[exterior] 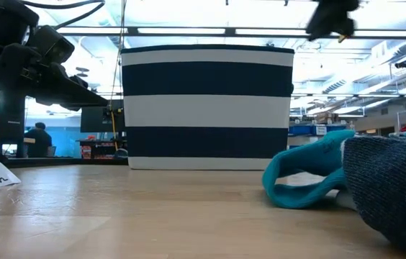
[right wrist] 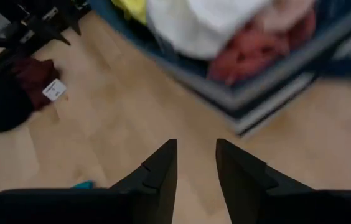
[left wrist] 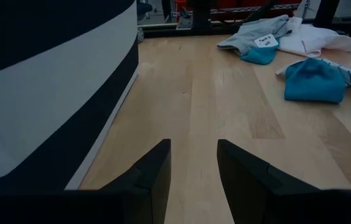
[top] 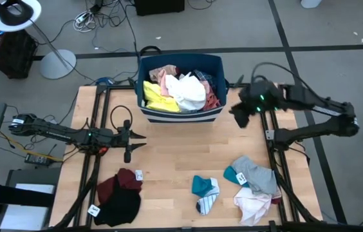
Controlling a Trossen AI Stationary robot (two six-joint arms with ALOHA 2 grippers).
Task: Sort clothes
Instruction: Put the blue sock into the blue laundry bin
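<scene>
Right end effector (top: 240,115) spread, empty, beside bin (top: 181,115), clothes (top: 180,90) heaped, no clear axis

Your high view looks straight down on the whole surface (top: 181,164). Your low view sits at surface level, across the table from the striped bin (exterior: 206,108). Each wrist view looks forward past its own fingers; both wrist views share that bin.
</scene>
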